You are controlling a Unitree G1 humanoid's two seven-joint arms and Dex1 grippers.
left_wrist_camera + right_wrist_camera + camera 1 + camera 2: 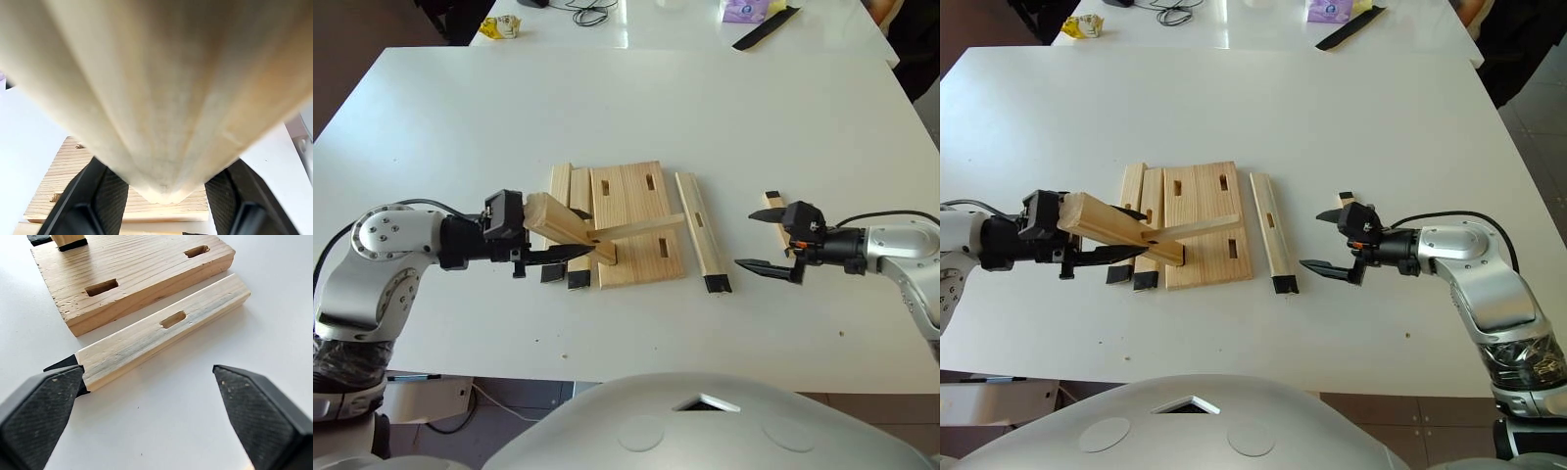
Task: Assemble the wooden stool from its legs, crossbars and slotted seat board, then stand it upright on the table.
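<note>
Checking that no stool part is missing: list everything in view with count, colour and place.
table: 1, white, under all the parts
slotted seat board: 1, pale wood, flat at the table's middle
held leg: 1, pale wood, tilted over the board's left edge
crossbars: 2, pale wood, thin; one running from the held leg across the board, one on the table by the right gripper
loose legs: 3, pale wood with black end caps; two side by side left of the board, one slotted to its right
far table: 1, white, behind; carries a yellow packet, dark cables, a purple packet, a black strip
left gripper: 1, black, shut on the held leg
right gripper: 1, black, open, right of the slotted leg
</note>
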